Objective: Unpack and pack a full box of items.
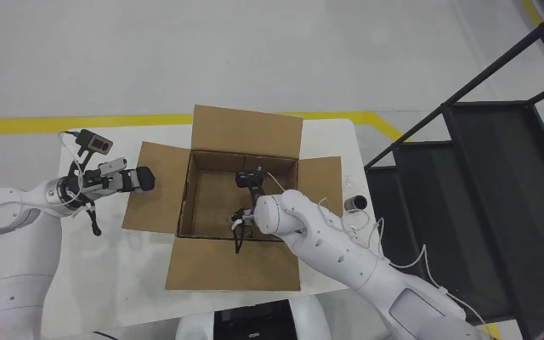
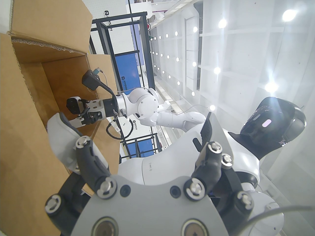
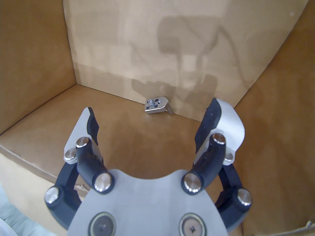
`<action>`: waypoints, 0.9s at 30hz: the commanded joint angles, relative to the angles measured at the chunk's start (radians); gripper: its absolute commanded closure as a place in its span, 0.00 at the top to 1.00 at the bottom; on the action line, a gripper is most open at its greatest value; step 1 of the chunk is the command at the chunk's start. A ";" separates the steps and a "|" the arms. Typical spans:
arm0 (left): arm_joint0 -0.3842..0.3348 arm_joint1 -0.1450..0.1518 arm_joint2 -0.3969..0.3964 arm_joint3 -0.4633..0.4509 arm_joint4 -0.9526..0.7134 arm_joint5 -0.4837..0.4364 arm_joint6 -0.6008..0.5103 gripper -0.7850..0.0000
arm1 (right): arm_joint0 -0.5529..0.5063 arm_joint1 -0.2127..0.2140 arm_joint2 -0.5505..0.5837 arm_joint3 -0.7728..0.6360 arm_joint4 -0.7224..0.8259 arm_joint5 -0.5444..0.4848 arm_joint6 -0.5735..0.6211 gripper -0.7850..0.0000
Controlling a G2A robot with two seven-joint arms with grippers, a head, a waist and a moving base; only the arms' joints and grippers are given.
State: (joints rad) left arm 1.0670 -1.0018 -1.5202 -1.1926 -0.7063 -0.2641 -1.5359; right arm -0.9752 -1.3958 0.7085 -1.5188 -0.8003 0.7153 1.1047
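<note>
Here, the open brown cardboard box (image 1: 212, 195) held the right gripper (image 3: 150, 127), fingers spread wide, while the left gripper (image 1: 143, 179), spread too, hung over its side flap. The small silver angled metal bracket (image 3: 157, 106) lay on the box floor just beside a wall; probably stiff, light and slippery, it should be pinched across its flat plate.

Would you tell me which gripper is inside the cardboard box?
The right gripper, open over the box floor near a small metal bracket; the left gripper is outside, beside a side flap.
</note>
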 commanded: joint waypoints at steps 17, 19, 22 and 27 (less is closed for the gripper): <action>0.000 0.000 0.000 0.000 0.000 0.000 0.000 1.00 | 0.095 -0.058 -0.102 0.147 0.093 0.017 -0.017 1.00; 0.000 0.000 0.000 0.000 0.000 0.000 0.000 1.00 | 0.095 -0.058 -0.102 0.147 0.093 0.017 -0.017 1.00; 0.000 0.000 0.000 0.000 0.000 0.000 0.000 1.00 | 0.095 -0.058 -0.102 0.147 0.093 0.017 -0.017 1.00; 0.000 0.000 0.000 0.000 0.000 0.000 0.000 1.00 | 0.095 -0.058 -0.102 0.147 0.093 0.017 -0.017 1.00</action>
State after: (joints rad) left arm 1.0670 -1.0018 -1.5202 -1.1926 -0.7063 -0.2641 -1.5359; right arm -0.8800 -1.4543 0.6070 -1.3720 -0.7074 0.7325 1.0876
